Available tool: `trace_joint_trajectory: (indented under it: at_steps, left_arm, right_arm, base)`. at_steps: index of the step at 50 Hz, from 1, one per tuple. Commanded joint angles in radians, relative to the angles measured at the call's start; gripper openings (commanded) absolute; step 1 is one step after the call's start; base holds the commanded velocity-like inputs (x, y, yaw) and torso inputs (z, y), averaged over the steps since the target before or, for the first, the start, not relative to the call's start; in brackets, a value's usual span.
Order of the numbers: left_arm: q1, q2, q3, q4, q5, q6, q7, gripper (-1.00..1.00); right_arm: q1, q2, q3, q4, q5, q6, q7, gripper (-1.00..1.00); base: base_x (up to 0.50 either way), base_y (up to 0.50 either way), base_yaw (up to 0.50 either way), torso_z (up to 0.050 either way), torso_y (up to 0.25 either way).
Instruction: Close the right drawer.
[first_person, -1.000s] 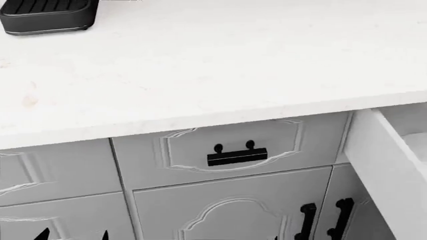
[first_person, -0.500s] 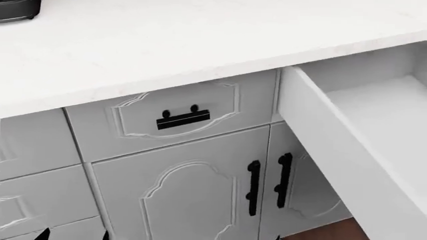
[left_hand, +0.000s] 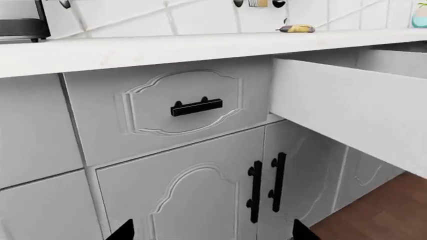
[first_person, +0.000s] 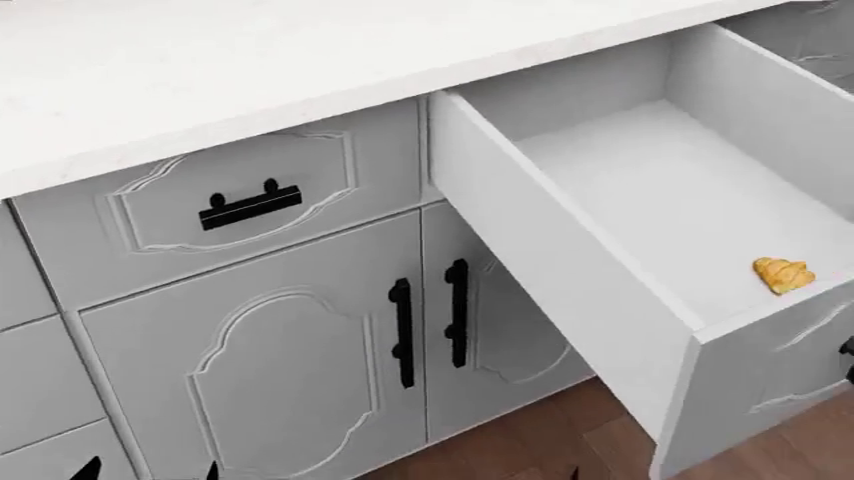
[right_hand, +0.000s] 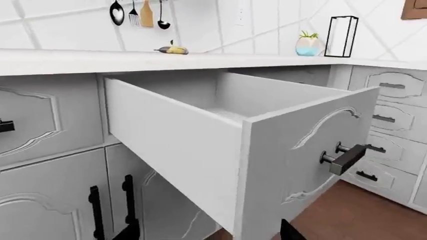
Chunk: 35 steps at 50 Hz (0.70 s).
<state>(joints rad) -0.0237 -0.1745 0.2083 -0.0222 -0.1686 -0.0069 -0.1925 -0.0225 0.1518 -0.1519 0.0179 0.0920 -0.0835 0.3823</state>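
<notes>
The right drawer (first_person: 561, 270) stands pulled far out from under the counter, its pale box open to view. A small golden pastry (first_person: 782, 274) lies near its front. In the right wrist view its framed front (right_hand: 303, 165) and black bar handle (right_hand: 347, 159) face outward. My right gripper (right_hand: 210, 232) is open, low in front of the drawer's near corner and touching nothing. In the left wrist view the drawer's side wall (left_hand: 347, 107) shows. My left gripper (left_hand: 212, 231) is open, facing the cabinet doors to the drawer's left. Its fingertips (first_person: 87, 468) peek in at the head view's edge.
A shut drawer with a black handle (first_person: 250, 206) sits left of the open one. Below are two cabinet doors with vertical handles (first_person: 400, 333). The white countertop (first_person: 200, 60) overhangs them. Wood floor (first_person: 534, 430) lies below. More drawers (right_hand: 393, 110) fill the corner unit beyond.
The head view has swung right: the cabinets slid left in the picture, the black tray left the view, and the whole open drawer came into sight.
</notes>
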Motion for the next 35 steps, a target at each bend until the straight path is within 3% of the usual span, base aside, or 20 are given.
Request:
trace_joint_trajectory:
  at_steps: [1,35]
  left_arm:
    - [-0.006,-0.003,0.013,0.003,-0.004,-0.006,-0.003,1.0]
    - [-0.017,-0.017,0.043,-0.001,-0.008,-0.027,-0.016,1.0]
  right_arm:
    - [-0.005,0.003,0.005,-0.008,0.003,-0.005,0.025,1.0]
    - [-0.01,0.011,0.016,-0.013,0.016,-0.011,0.09,1.0]
  base:
    - [-0.17,0.09,-0.5,0.0,0.0]
    - [-0.16,0.11,-0.5,0.0,0.0]
